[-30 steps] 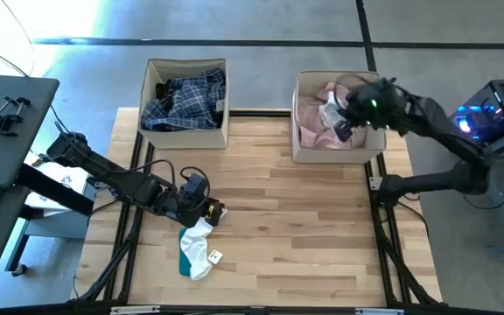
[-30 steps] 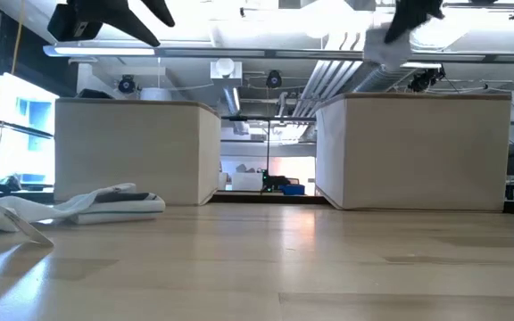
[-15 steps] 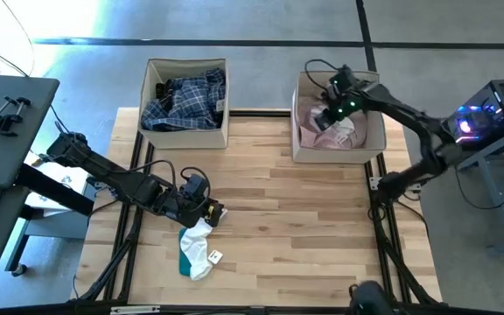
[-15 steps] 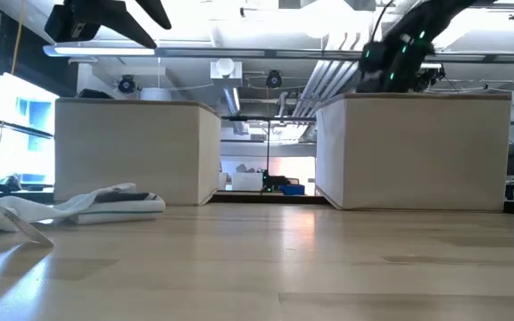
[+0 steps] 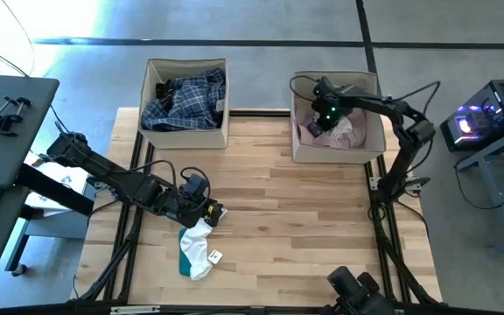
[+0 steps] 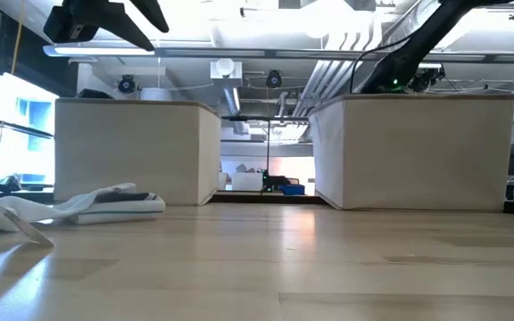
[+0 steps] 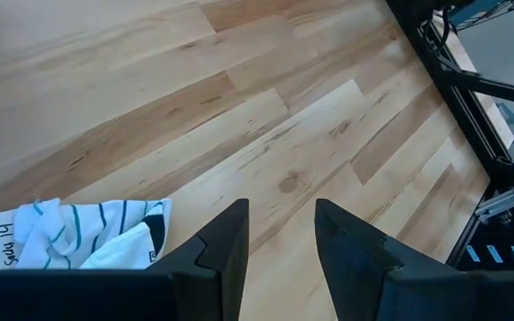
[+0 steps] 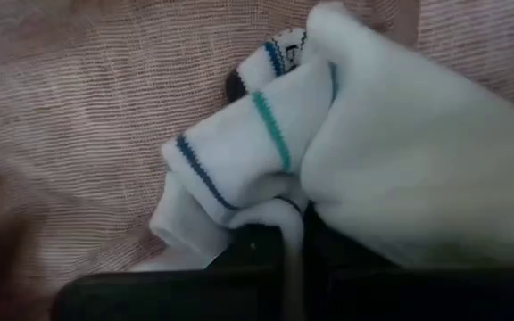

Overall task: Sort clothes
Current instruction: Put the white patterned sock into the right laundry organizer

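Right gripper (image 5: 320,116): inside the right beige fabric box (image 5: 297,149); jaws pinching a white teal-striped sock (image 8: 346,169) on the pale pink shirt (image 8: 78,107)
Left gripper (image 5: 201,210): jaws spread, over the white and teal socks (image 5: 196,249)

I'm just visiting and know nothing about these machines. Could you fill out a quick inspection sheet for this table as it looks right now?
Surface: wooden table, bare in the middle.
Job's things: white and teal socks lie near the front left; plaid shirt in the left box; pink shirt in the right box.
Clutter: nothing seen.
Grippers: left gripper open, above the table beside the socks; right gripper down in the right box, shut on a white sock.
Cables: black cable loops along the right arm.
Surroundings: grey floor, desk at left.
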`<move>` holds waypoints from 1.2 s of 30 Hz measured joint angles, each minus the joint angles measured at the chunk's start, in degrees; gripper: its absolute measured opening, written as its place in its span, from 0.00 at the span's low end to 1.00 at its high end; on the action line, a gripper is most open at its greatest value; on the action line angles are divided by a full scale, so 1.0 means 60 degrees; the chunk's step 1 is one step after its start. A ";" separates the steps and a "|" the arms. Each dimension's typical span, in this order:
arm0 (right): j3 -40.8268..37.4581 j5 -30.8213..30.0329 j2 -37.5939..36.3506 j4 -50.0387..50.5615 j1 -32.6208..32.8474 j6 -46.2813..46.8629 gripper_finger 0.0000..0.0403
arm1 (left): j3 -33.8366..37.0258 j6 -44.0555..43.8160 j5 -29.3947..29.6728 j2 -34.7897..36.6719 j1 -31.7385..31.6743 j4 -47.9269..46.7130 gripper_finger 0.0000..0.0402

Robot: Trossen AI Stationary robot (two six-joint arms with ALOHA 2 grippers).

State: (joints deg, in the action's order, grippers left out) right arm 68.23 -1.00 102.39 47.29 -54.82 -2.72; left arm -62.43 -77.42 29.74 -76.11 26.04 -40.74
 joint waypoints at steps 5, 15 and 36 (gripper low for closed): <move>0.0024 -0.0019 0.0050 -0.0122 0.0028 -0.0054 0.09 | 0.0000 0.0002 0.0000 0.0002 0.0000 0.0002 0.30; 0.0875 0.0000 -0.1327 0.1291 0.0010 -0.0127 0.36 | 0.0000 -0.0002 0.0000 0.0002 -0.0025 0.0004 0.30; 0.0976 -0.1804 -0.6707 0.0709 0.6788 0.2769 0.36 | 0.1014 -0.0946 -0.0267 -0.0238 0.0276 0.0118 0.30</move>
State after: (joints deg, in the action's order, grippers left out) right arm 74.08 -11.82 62.14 51.55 -14.10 13.89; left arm -56.35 -83.09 28.13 -77.53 27.70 -40.03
